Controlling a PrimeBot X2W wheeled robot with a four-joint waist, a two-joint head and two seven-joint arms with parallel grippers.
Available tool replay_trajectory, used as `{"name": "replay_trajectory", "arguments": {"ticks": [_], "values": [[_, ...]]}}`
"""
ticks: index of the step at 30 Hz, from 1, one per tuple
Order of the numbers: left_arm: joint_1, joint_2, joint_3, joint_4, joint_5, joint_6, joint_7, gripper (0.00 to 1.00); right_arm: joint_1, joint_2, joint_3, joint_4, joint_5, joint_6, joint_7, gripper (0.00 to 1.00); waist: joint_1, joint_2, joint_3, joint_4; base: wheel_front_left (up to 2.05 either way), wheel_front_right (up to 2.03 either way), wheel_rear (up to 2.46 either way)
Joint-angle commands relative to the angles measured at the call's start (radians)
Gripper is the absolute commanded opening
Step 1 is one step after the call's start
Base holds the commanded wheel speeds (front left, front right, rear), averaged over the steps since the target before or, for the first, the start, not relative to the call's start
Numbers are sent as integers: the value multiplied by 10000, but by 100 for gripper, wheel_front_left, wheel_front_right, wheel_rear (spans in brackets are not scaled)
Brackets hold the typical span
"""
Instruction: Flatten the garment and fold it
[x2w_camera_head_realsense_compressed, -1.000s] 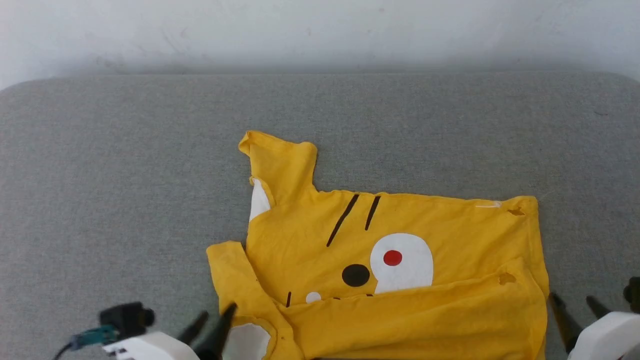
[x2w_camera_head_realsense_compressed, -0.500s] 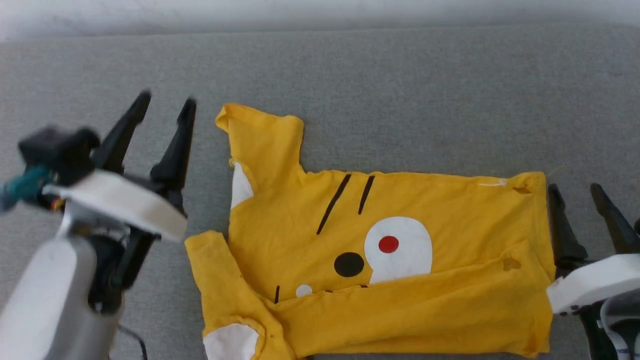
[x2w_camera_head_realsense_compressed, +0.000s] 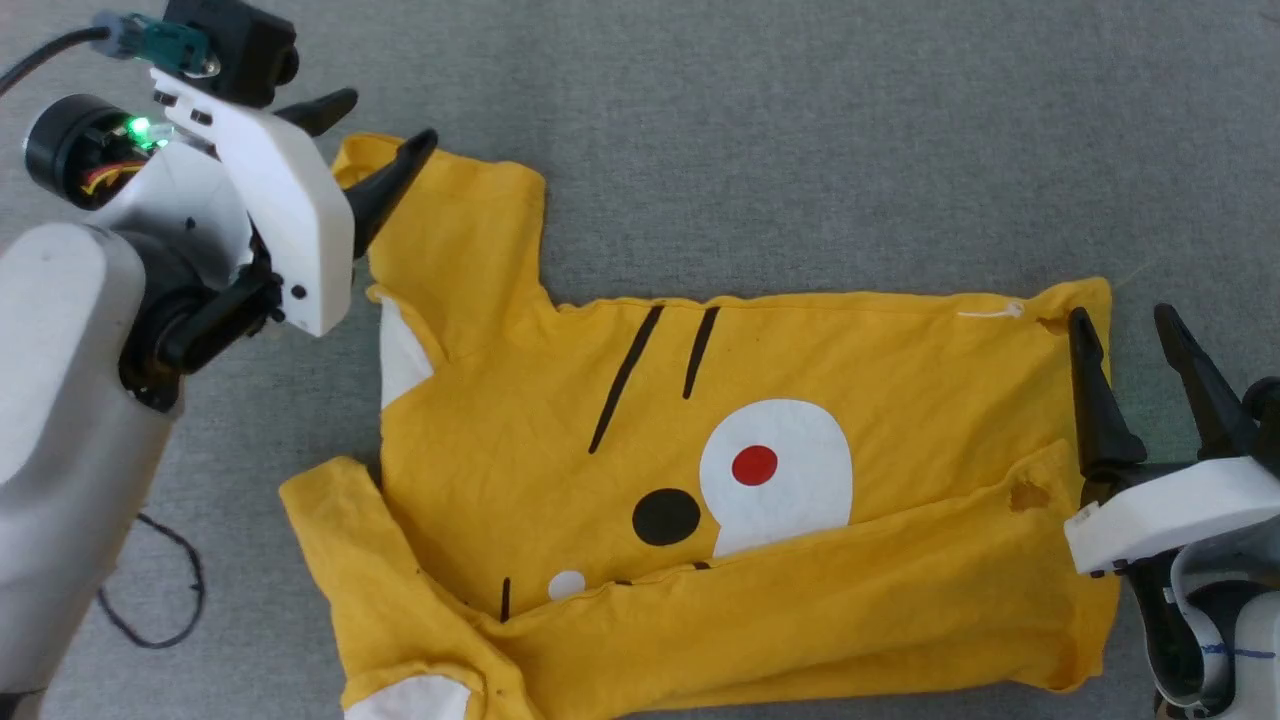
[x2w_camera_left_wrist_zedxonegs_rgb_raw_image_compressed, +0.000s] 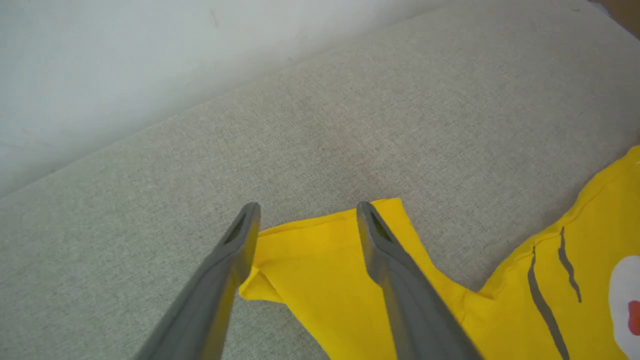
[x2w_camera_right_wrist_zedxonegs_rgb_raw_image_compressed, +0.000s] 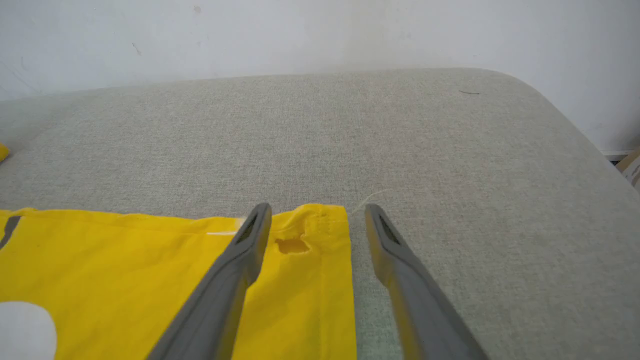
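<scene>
Head view: left gripper, jaws apart, has advanced onto the upper sleeve of the shirt. Right gripper, jaws apart, now straddles its hem corner. The shirt lies part-folded on a grey cushion.

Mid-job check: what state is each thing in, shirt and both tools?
garment: lying on the grey cushion, near edge folded over the face print.
left tool: open, straddling the far sleeve end, holding nothing.
right tool: open, straddling the far hem corner, holding nothing.
</scene>
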Motion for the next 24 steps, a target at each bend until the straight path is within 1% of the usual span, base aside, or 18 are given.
{"name": "replay_trajectory", "arguments": {"ticks": [1, 4, 7, 11, 12, 13, 14, 15, 20, 24], "values": [[-210, 176, -158, 86, -43, -69, 146, 100, -169, 1, 21, 28, 15, -9, -84, 100, -3, 0, 407, -341, 0, 0, 0], [-431, 517, -556, 336, -217, -71, 531, 100, -269, 1, 53, 90, 37, -9, -120, 100, -3, 0, 525, -447, 0, 0, 0], [-564, 803, -841, 618, -163, -72, 723, 100, -327, 1, 68, 111, 46, -9, -142, 100, -3, 0, 603, -533, 0, 0, 0], [-646, 997, -1017, 1014, -192, -73, 976, 100, -349, 1, 41, 115, 73, -9, -148, 100, -3, 0, 667, -578, 0, 0, 0], [-655, 1027, -1045, 1107, -194, -73, 1056, 92, -353, 1, 29, 114, 76, -9, -143, 100, -3, 0, 674, -578, 0, 0, 0], [-670, 1050, -1067, 1175, -181, -73, 1096, 47, -362, 1, 23, 115, 74, -9, -129, 100, -3, 0, 676, -579, 0, 0, 0], [-690, 1069, -1084, 1222, -155, -72, 1092, 8, -378, 1, 25, 115, 69, -9, -107, 100, -3, 0, 673, -579, 0, 0, 0], [-704, 1090, -1105, 1273, -114, -71, 1082, 0, -398, 1, 29, 114, 63, -9, -84, 100, -3, 0, 664, -577, 0, 0, 0], [-672, 1069, -1318, 1398, -86, -72, 955, 0, -501, 1, 101, 62, -28, -9, 43, 100, -3, 0, 500, -527, 0, 0, 0], [-558, 994, -1525, 1348, -368, -73, 741, 0, -543, 1, 77, -46, -102, -9, 151, 100, -3, 0, 277, -458, 0, 0, 0]]}}
